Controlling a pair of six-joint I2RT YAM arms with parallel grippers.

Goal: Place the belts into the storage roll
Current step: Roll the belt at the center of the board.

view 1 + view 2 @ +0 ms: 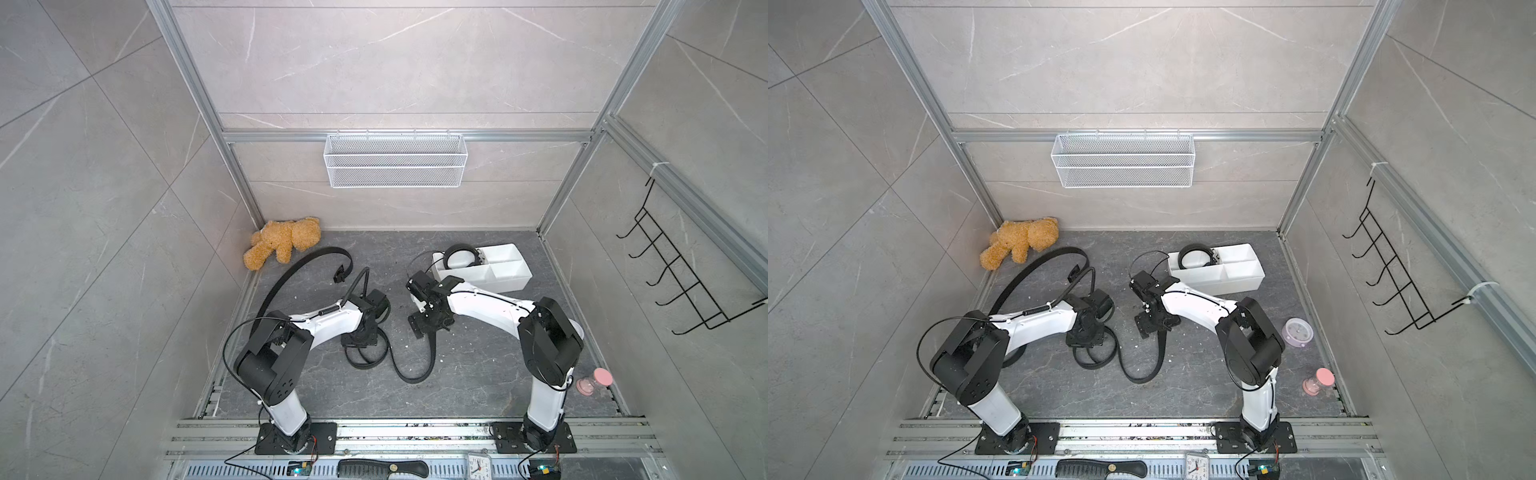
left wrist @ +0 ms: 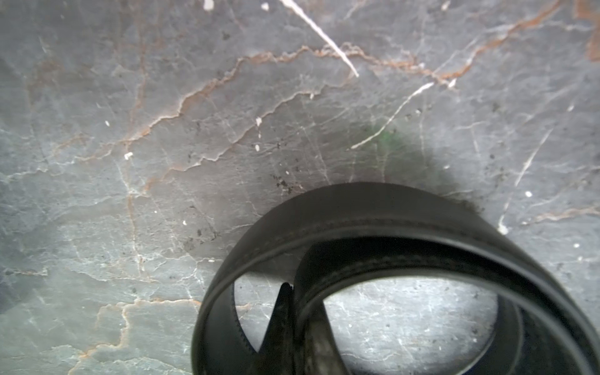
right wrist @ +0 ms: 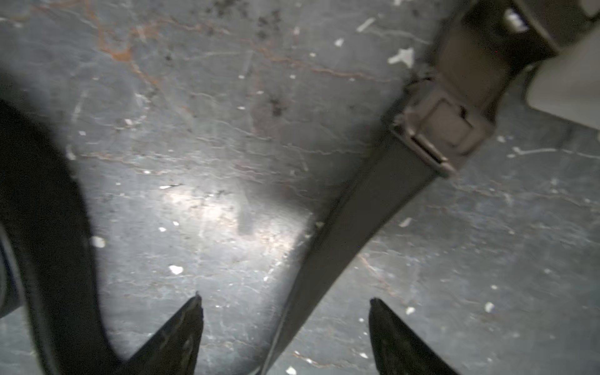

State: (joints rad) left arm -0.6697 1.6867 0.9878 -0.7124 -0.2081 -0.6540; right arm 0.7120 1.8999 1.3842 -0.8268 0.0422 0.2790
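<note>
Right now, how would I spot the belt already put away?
Find the white divided tray at the back right of the floor. In its far-left compartment sits a black belt coiled into a ring, the only belt inside the tray.

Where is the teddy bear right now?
In both top views the teddy bear lies on the dark floor in the far left corner, just behind the long curved belt.
</note>
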